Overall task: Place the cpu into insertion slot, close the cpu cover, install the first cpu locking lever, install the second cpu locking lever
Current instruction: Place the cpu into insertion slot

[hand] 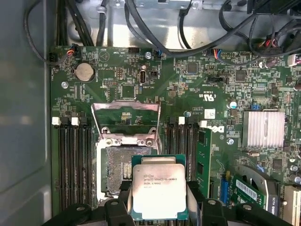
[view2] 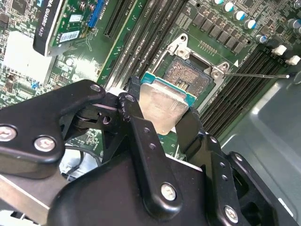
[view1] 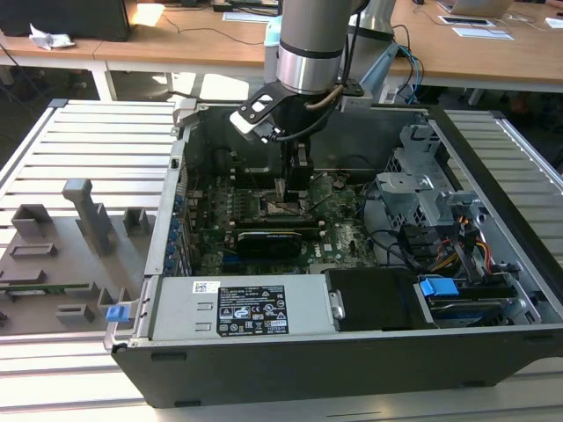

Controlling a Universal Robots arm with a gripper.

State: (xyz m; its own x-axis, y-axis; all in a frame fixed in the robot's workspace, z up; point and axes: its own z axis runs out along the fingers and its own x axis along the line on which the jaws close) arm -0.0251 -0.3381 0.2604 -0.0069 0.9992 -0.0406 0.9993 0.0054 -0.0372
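The gripper (view2: 160, 112) is closed on the cpu (view2: 162, 106). Its black fingers (view2: 141, 127) press against two opposite edges, and the silver top faces up. In the first wrist view the cpu (hand: 159, 192) is held over one corner of the slot (hand: 117, 169) and is not seated. Most of the dark pin field lies uncovered beside it. The cover (hand: 126, 114) stands swung up at the slot's end away from the gripper, with green board showing through its window. In the exterior view the arm (view1: 312, 44) comes straight down from above into the open case (view1: 352, 369), its wrist vertical. There the gripper (view1: 283, 189) sits low over the board (view1: 339, 237) near its middle, just above the slot (view1: 280, 209). The case rests on a slatted table (view1: 97, 141).
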